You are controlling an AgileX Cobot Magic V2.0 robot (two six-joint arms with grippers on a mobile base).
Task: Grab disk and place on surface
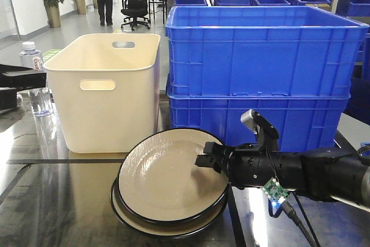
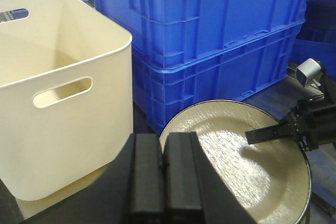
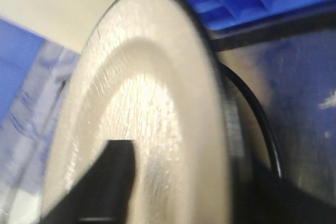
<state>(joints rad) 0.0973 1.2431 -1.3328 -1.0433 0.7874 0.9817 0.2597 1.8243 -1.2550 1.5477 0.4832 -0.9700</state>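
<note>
At the left, the left gripper (image 2: 164, 144) sits pressed shut, holding nothing. Ahead of it, the disk (image 1: 165, 177) leans up over another plate (image 1: 173, 228). The right gripper (image 1: 207, 160) pinches the disk's rim. The surface (image 1: 58, 201) lies below, to its left.

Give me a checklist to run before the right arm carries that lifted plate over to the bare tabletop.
1. Right tool clamped on the top plate at its rim: ok.
2. Top plate free of the lower plate: cannot tell; it is tilted and its far edge may be touching.
3. Left tool shut and holding nothing: ok.
4. Bare tabletop beside the stack for set-down: ok.
5. Cream bin and blue crates standing behind the plates, out of a sideways path: ok.
</note>
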